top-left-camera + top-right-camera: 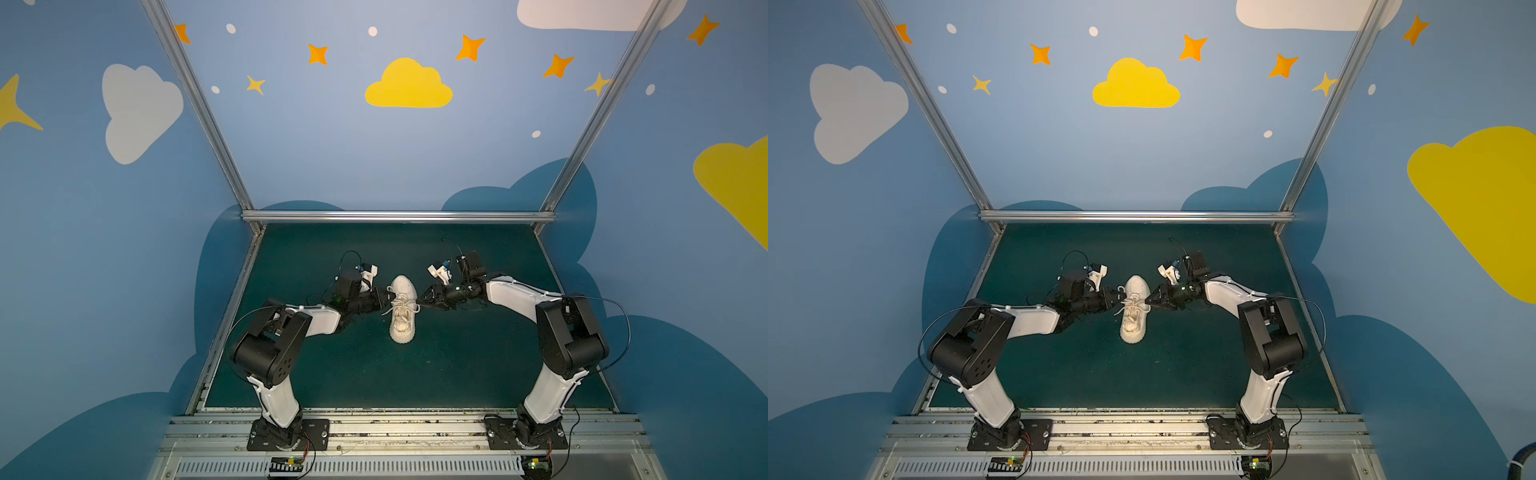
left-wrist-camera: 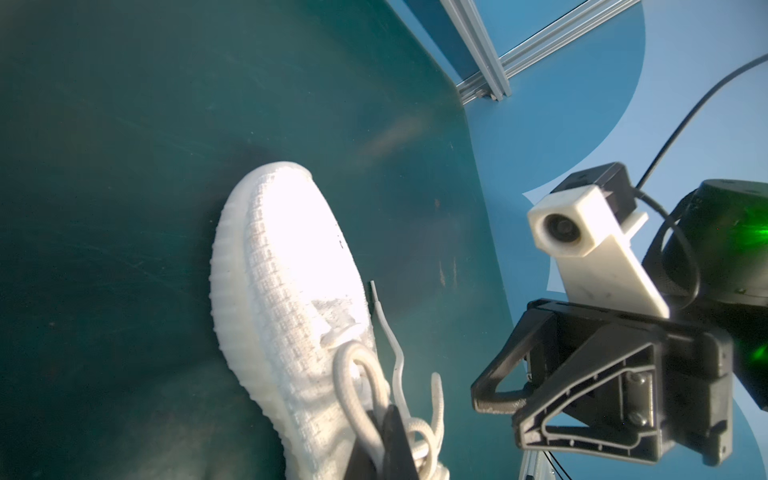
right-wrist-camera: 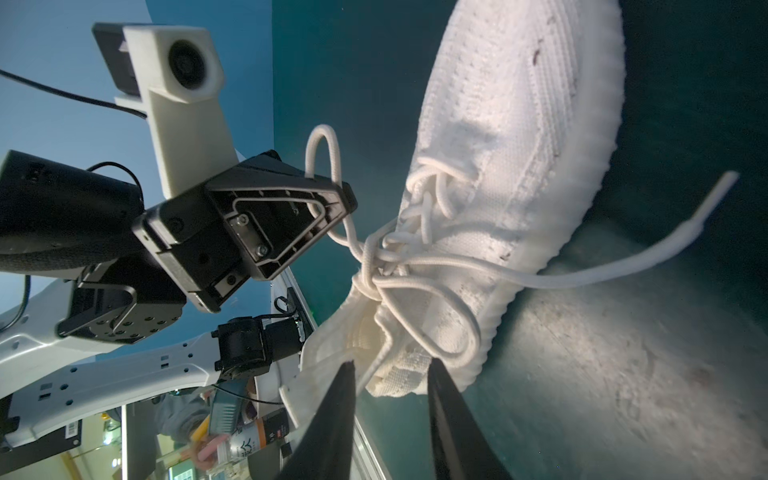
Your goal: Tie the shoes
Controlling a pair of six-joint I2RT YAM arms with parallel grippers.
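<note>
We saw the green mat [image 1: 374,374] lying open beyond the toe of the sneaker [image 1: 402,322] and behind its heel, room enough to pass. Both flanks were blocked: the left gripper [image 1: 385,300] and right gripper [image 1: 421,307] pressed close there, with the laces [image 3: 374,270] looping out sideways toward them.

Lab cell: aluminium frame [image 1: 395,216], painted walls [image 1: 124,208]

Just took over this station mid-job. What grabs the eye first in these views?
A lone cream-white sneaker sits in the middle of the green mat, with an arm flanking it on each side. The left gripper is shut on a loop of lace pulled out from the tangle over the tongue. The right gripper hangs with its jaws apart on the sneaker's other side.
</note>
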